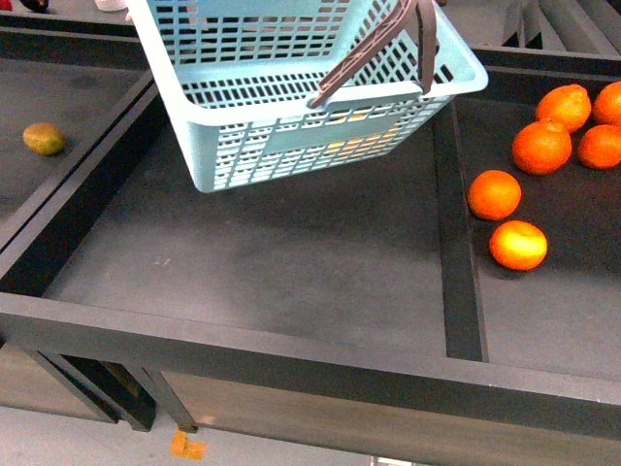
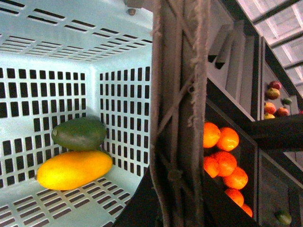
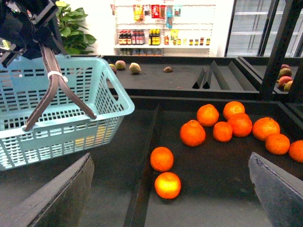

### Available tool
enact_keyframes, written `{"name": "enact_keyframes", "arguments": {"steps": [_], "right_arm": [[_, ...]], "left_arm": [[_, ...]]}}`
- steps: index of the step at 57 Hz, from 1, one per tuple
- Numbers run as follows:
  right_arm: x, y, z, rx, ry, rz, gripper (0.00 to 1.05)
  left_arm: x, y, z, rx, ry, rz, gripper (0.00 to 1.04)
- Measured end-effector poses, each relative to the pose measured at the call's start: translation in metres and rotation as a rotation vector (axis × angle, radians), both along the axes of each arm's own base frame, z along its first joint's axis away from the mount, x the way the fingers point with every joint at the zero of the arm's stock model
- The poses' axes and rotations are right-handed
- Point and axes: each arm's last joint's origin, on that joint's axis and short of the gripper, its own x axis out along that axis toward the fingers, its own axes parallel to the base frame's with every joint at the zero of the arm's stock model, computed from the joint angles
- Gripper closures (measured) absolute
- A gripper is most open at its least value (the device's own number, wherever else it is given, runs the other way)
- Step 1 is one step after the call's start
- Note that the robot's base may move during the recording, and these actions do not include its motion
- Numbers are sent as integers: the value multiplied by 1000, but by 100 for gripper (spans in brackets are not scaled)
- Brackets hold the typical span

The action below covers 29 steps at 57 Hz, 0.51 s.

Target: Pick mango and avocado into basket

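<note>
The light teal basket (image 1: 291,107) hangs tilted above the middle bin of the dark display table. My left gripper (image 2: 175,189) is shut on its brown handle (image 2: 177,94); from the right wrist view that gripper (image 3: 28,23) shows above the basket (image 3: 57,109). Inside, the yellow-orange mango (image 2: 73,169) lies on the lattice floor in a corner. The dark green avocado (image 2: 79,133) rests against it. My right gripper (image 3: 170,198) is open and holds nothing. It is held back from the basket and the oranges.
Several oranges (image 1: 541,146) lie in the right bin, two of them (image 3: 163,172) close to the dark divider (image 1: 456,223). A brownish-green fruit (image 1: 44,139) sits in the left bin. More fruit and store shelves (image 3: 156,33) stand behind.
</note>
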Motion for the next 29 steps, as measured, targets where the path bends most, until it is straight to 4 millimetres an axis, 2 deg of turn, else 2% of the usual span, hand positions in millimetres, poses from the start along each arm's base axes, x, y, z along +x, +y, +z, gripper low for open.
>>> {"name": "enact_keyframes", "arguments": {"steps": [10, 19, 29], "right_arm": [[0, 0, 0, 0, 0, 0, 8], [0, 0, 0, 0, 0, 0, 8], [0, 0, 0, 0, 0, 0, 8]], "left_arm": [[8, 7, -22, -87, 98, 170, 97], [10, 16, -25, -191, 134, 352, 97], [18, 41, -26, -279, 119, 512, 97]]}}
